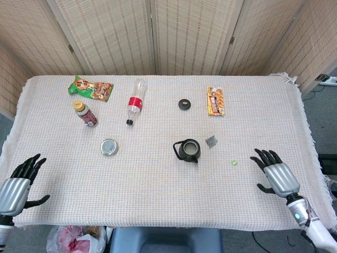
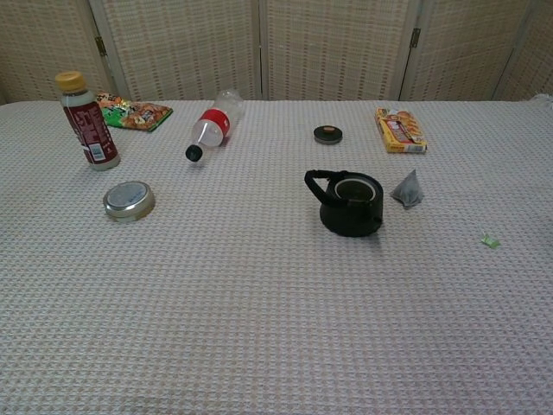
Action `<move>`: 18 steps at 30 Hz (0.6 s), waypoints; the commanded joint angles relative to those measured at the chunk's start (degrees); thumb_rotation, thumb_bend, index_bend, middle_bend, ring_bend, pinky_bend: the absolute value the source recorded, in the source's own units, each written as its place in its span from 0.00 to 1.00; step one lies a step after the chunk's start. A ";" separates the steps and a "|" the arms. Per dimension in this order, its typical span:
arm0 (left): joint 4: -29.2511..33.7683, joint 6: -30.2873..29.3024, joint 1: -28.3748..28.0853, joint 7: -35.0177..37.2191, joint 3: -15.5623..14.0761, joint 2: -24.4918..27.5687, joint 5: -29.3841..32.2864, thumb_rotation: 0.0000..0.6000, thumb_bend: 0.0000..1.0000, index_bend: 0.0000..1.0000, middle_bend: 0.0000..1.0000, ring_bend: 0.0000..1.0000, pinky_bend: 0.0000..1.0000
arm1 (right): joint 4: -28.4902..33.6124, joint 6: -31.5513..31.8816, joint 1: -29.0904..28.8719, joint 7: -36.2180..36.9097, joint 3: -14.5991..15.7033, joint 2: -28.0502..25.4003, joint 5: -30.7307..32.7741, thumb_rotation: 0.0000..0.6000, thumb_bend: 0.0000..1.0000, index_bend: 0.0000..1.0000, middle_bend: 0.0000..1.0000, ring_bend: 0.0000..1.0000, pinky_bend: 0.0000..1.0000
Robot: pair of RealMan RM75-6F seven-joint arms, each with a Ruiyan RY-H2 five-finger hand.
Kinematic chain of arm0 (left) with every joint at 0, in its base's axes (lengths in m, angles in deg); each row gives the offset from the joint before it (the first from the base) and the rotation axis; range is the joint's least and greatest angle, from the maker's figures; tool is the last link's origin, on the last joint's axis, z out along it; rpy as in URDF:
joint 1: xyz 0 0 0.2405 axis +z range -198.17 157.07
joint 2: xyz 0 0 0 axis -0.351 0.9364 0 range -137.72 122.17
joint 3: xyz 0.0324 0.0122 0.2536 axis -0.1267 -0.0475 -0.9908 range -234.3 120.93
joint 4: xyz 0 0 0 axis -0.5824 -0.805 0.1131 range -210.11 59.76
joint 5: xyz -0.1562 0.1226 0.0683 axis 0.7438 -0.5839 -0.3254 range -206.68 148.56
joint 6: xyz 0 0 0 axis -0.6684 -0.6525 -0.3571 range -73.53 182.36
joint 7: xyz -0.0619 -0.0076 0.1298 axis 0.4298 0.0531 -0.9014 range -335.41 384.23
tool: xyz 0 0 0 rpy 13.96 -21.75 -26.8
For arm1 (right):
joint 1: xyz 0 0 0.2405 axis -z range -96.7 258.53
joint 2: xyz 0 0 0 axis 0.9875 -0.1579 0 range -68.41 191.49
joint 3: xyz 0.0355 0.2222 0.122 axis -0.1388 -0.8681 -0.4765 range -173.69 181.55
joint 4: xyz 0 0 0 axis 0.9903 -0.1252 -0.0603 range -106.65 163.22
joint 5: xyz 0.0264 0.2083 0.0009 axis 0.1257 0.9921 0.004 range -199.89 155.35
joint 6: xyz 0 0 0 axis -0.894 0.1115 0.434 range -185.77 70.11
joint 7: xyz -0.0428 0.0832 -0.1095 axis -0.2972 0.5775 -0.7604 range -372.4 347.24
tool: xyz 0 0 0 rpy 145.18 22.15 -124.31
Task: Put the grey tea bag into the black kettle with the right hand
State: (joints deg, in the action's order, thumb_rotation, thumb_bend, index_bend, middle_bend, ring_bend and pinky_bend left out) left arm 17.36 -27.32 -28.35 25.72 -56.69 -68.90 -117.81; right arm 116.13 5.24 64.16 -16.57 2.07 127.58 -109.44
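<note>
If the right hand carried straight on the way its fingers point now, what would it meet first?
Probably the yellow snack box on the cloth: the right hand points up-left toward it, open. The grey tea bag lies left of that path; height is unclear.

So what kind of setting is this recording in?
Probably a staged indoor test space, not a kitchen: a cloth-covered table backed by woven folding screens, with a black kettle, a plastic bottle and snack packets laid out.
</note>
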 commanded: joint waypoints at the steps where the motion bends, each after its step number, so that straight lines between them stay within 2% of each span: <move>1: -0.16 -0.11 0.21 0.11 0.14 0.01 0.54 1.00 0.19 0.00 0.00 0.00 0.16 | -4.46 -3.01 -4.27 -0.25 -1.73 2.62 -0.01 1.00 0.20 0.24 0.00 0.00 0.00; 10: -0.03 0.46 0.45 -1.41 0.44 -0.40 2.37 1.00 0.19 0.00 0.00 0.00 0.16 | -17.76 -1.92 -8.73 1.14 -1.05 10.83 -5.28 1.00 0.21 0.37 0.00 0.00 0.00; 18: -0.01 1.46 0.00 -1.94 0.73 -0.56 3.13 1.00 0.19 0.00 0.00 0.00 0.16 | -25.61 -0.67 -10.44 2.23 0.72 15.79 -7.68 1.00 0.21 0.37 0.00 0.00 0.00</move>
State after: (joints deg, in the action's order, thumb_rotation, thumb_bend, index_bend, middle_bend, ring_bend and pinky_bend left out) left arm 17.35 -25.88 -28.32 23.78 -55.97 -69.46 -114.69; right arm 91.72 3.59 54.00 -14.74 2.25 142.30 -116.33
